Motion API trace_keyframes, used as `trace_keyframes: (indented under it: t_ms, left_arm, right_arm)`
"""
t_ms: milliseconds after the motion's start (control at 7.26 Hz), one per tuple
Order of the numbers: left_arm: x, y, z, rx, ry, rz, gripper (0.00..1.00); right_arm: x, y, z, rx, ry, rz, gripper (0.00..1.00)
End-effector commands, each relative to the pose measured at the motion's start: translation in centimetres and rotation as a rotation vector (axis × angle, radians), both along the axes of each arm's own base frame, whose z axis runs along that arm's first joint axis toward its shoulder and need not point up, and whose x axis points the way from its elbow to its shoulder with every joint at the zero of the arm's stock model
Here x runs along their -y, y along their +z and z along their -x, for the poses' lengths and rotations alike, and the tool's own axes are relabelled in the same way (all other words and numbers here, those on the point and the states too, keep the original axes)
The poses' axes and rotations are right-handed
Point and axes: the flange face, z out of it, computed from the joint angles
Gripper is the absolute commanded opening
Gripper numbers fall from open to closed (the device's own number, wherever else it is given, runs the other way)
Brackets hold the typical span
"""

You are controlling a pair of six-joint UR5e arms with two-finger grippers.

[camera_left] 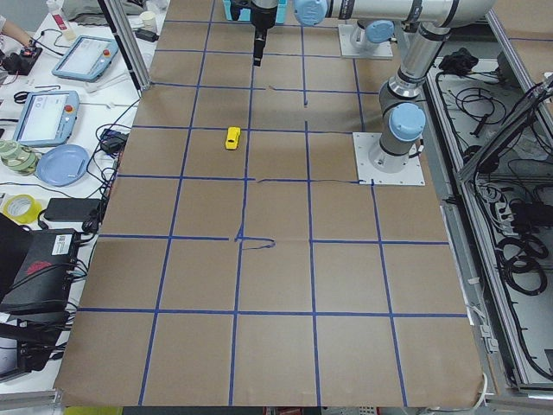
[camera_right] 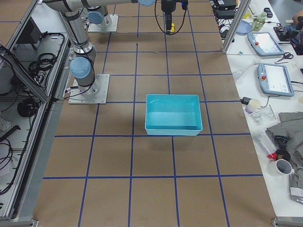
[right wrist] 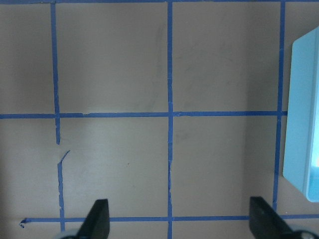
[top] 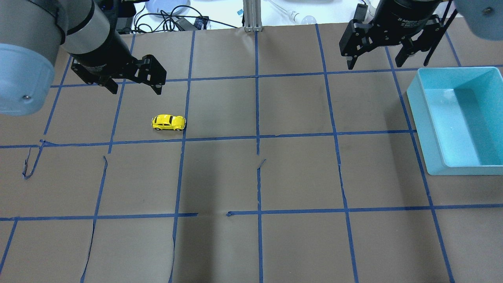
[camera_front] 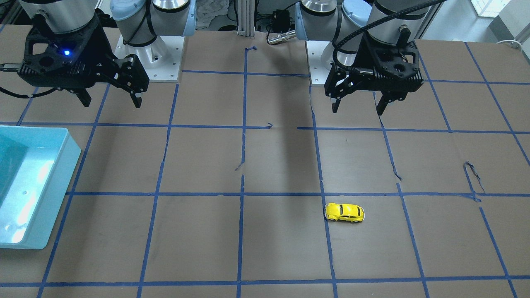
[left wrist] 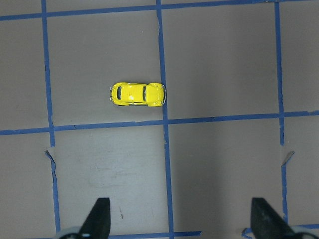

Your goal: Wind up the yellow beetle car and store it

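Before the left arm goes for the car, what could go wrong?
1. The yellow beetle car sits free on its wheels; the open left claw closing off-centre could roll it away.
2. The blue bin is far across the table, so a carry or handover risks a drop.

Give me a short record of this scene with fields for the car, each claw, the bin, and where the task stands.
car: yellow beetle car, on its wheels on the table, robot's left half
left claw: left claw open, empty, raised near the car, not touching it
right claw: right claw open, empty, raised near the bin
bin: blue bin, robot's right side, nothing seen inside
stage: car not yet grasped or stored
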Motion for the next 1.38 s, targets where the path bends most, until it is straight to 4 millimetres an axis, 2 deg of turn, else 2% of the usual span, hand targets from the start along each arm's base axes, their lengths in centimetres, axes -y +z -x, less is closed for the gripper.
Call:
trace_keyframes:
  t_ms: [0,138,413,688,964,1101,1239]
  left_arm:
    - [0.5,-0.3,-0.2,0.004,-0.022,0.005,1.00]
    - [0.9,-0.8,0.0,0.006,-0.046,-0.007,0.89]
    - [2.2,-1.5,0.2,-0.010,-0.067,-0.019,0.92]
    - [4.2,-4.1,0.1,0.021,-0.343,-0.054,0.92]
    - [6.7,-8.8,0.0,0.044,-0.636,-0.096,0.94]
    - [8.1,-10.9,-0.9,0.054,-0.835,-0.125,0.94]
    - [9.9,-13.2,-4.0,0.060,-1.035,-0.135,0.94]
  right_arm:
    - [0.0,0.0,0.0,-0.002,0.001,0.002,1.00]
    - [-0.1,0.1,0.0,-0.002,0.001,0.002,1.00]
    - [-0.2,0.2,0.0,-0.001,0.001,0.005,1.00]
    - [-0.2,0.2,0.0,-0.002,0.001,0.005,1.00]
    - [-0.1,0.1,0.0,-0.005,0.001,0.003,1.00]
    - [-0.2,0.1,0.0,-0.005,0.001,0.002,1.00]
    - [-0.1,0.1,-0.1,0.000,0.001,0.003,1.00]
